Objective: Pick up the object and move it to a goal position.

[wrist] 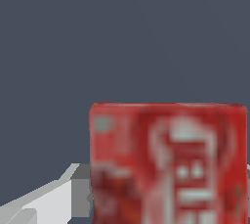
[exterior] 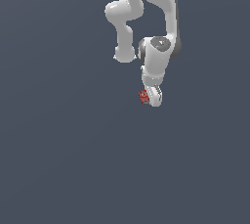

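Exterior view: a white Panda arm descends from the upper edge of the frame, its wrist pointing downward over a uniform dark grey-blue surface. At its lower end sits the pincer, a pale fingered unit near the centre of the frame. The red block lies against the pincer on the side toward the exterior view's left, touching or partly overlapped by the white finger body; it is much smaller than the pincer, and faint whitish marks show on its face.

Wrist view: the red block fills the lower half of the frame at close range, its broad face bearing blurred whitish label markings. One pale finger of the pincer enters beside the block, its grey inner pad meeting the block's edge. The opposite finger is barely in frame, appearing at most as a pale sliver at the picture's edge.

State of the pincer: the block appears to sit between the fingers with one pad in contact, but whether the pincer is clenched on it cannot be told from these views.
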`<action>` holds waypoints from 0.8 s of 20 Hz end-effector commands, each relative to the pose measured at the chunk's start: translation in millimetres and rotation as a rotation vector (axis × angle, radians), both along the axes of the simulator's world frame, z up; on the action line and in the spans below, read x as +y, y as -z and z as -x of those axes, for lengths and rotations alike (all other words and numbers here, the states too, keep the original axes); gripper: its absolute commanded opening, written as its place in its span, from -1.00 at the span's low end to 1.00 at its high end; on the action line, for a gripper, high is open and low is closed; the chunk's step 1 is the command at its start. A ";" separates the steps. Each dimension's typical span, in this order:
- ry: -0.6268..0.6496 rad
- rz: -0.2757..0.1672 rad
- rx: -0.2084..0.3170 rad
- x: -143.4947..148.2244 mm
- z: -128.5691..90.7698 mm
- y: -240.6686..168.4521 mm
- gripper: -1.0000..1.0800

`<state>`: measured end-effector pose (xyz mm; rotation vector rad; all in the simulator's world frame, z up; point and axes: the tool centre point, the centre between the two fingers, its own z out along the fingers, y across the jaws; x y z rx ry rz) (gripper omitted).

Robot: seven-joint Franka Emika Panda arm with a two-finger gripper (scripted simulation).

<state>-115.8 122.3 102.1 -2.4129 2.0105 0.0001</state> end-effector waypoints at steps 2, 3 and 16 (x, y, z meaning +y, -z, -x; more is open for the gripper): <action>0.001 0.001 0.000 24.1 6.7 -20.5 -1.00; 0.001 0.002 0.000 30.1 8.2 -25.6 -1.00; 0.000 0.002 0.000 72.0 16.9 -59.7 -1.00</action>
